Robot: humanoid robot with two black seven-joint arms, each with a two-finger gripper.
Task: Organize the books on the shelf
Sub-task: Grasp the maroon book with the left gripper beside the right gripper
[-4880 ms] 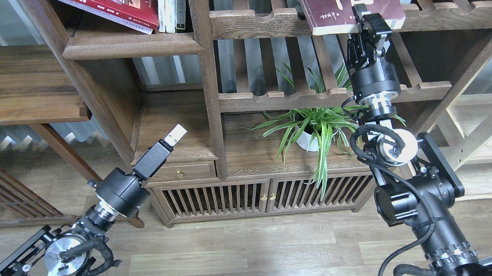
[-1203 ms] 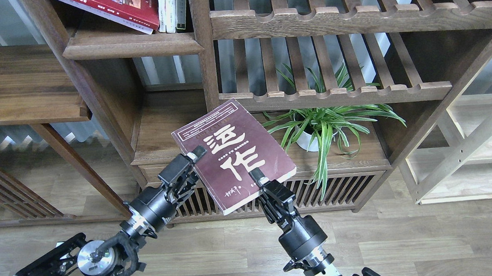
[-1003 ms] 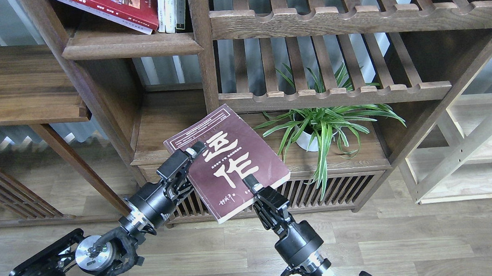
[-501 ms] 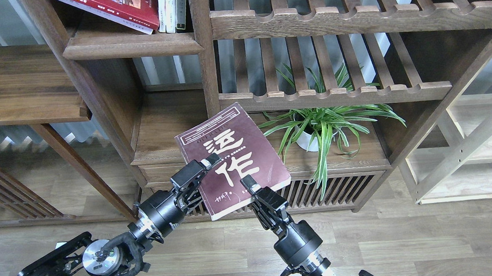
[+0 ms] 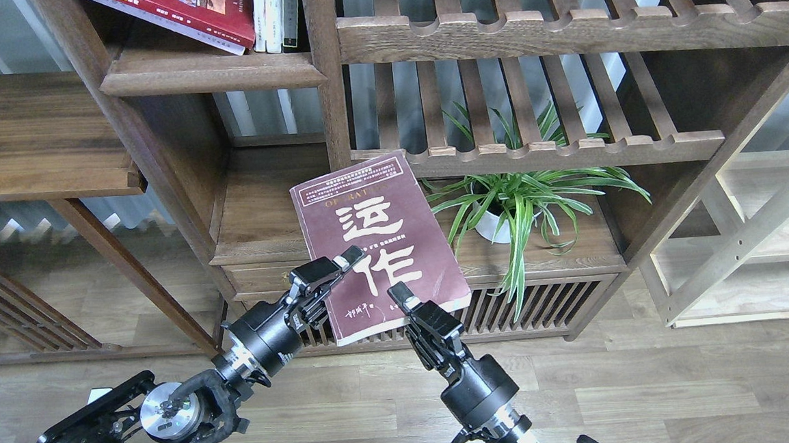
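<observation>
Head view — dark-brown shelf [image 5: 211, 74] (plank floor [image 5: 379, 414] below)

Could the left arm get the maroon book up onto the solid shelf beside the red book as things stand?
Probably not yet: the right pincer is shut on the maroon book too. The shelf sits high above; its free space is cropped.

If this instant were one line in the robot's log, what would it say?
maroon book held mid-air | left gripper on left edge | right gripper on bottom edge
</observation>
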